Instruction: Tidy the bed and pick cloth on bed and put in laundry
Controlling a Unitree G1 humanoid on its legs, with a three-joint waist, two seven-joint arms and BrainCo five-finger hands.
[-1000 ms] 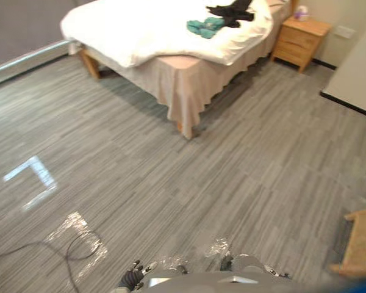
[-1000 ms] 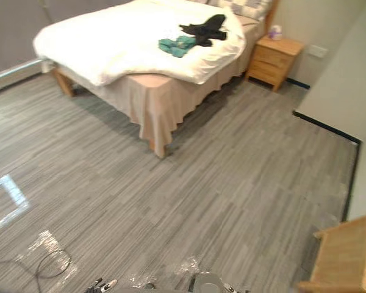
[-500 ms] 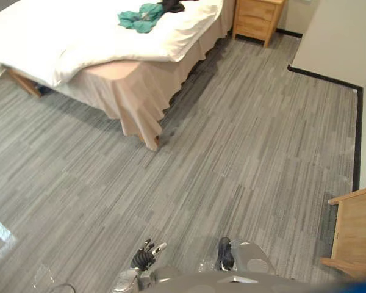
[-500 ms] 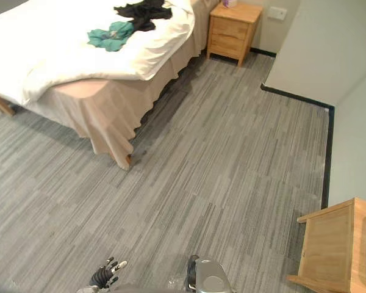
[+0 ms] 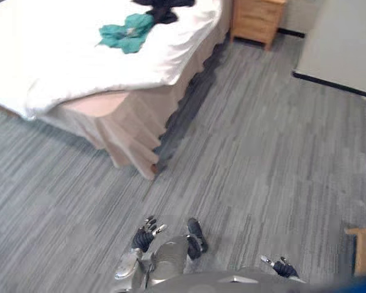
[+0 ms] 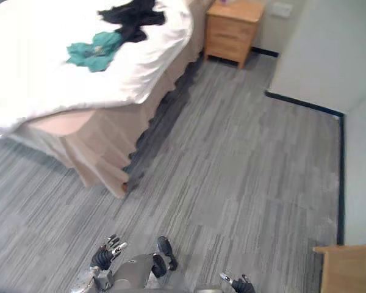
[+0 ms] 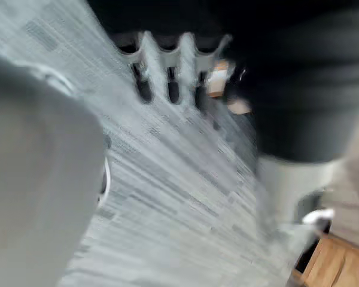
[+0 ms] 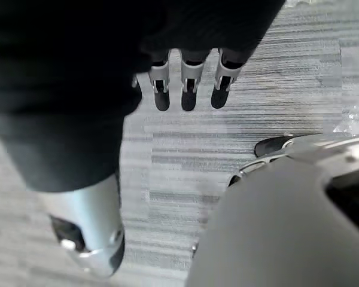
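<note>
My left hand [image 5: 144, 237] and right hand [image 5: 280, 267]: fingers [image 8: 188, 81] straight, relaxed, holding nothing, above floor [image 5: 262, 152]. Teal cloth [image 5: 125, 33] and black cloth [image 5: 163, 6] on bed [image 5: 49, 73], well ahead-left.

Clothes on the bed
A crumpled teal cloth [image 6: 93, 51] touches a black cloth [image 6: 132, 13] on the rumpled white bed [image 6: 30, 79].

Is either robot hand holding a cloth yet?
No, the left robot hand and right robot hand hang open and empty over the floor, while the teal cloth and black cloth lie on the bed.
</note>
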